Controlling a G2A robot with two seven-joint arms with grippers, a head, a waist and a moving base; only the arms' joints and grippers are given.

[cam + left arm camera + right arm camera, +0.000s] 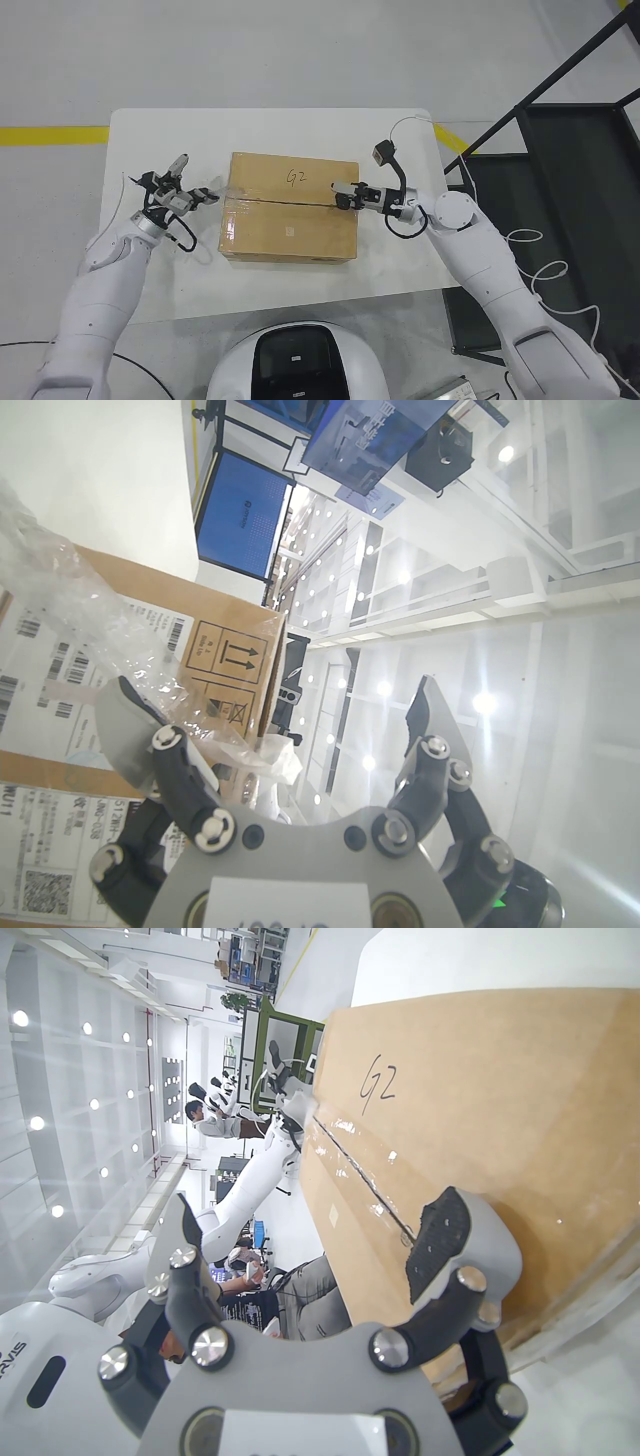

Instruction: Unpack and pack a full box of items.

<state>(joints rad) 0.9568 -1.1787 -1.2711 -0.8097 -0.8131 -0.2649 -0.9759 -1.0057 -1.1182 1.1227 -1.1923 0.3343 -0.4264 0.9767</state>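
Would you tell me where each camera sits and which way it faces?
Top view: above the arms, looking down on the table and box; both arms, left tool and right tool show.
Left wrist view: on the left wrist, facing the box's labelled side past its open tool and clear film.
Right wrist view: on the right wrist, facing along the box's taped top; its open tool and the left arm show.
Shared: all three show the box.

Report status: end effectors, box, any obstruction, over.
Left end effector open beside box, loose clear tape draped over one finger. Right end effector open at the opposite end, finger by top seam. Flaps shut.
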